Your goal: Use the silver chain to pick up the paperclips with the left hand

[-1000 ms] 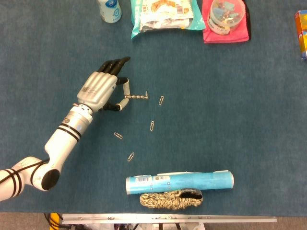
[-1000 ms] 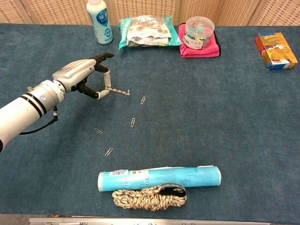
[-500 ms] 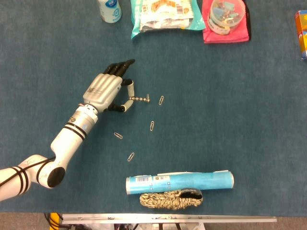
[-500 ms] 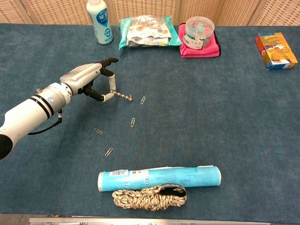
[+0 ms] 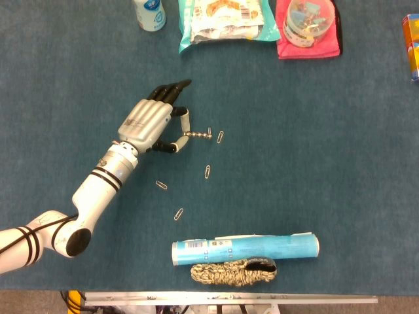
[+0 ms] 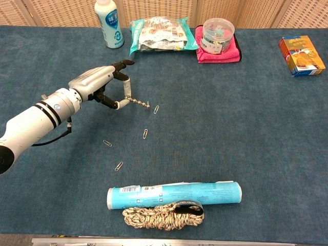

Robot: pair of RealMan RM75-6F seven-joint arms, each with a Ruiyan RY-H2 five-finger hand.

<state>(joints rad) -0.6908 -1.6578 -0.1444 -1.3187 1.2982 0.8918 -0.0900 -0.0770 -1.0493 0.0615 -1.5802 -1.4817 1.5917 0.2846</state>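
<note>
the robot's grey and black left hand (image 6: 102,84) pinches one end of a short silver bead chain (image 6: 137,102) between its thumb and a finger. the chain sticks out to the side over the blue carpet table (image 6: 230,128), and its far tip is just beside a small silver paperclip (image 6: 156,109). three more little paperclips lie on the table: one (image 6: 145,134) below the first, one (image 6: 107,143) further left, and one (image 6: 119,165) lower down. near the front edge lies a long blue paper tube (image 6: 174,193) with a speckled rope bundle (image 6: 163,216) touching it. at the back stand a white bottle (image 6: 108,23), a snack bag (image 6: 159,33), a clear round tub (image 6: 218,35) on a pink cloth (image 6: 236,51), and an orange box (image 6: 301,55)
</note>
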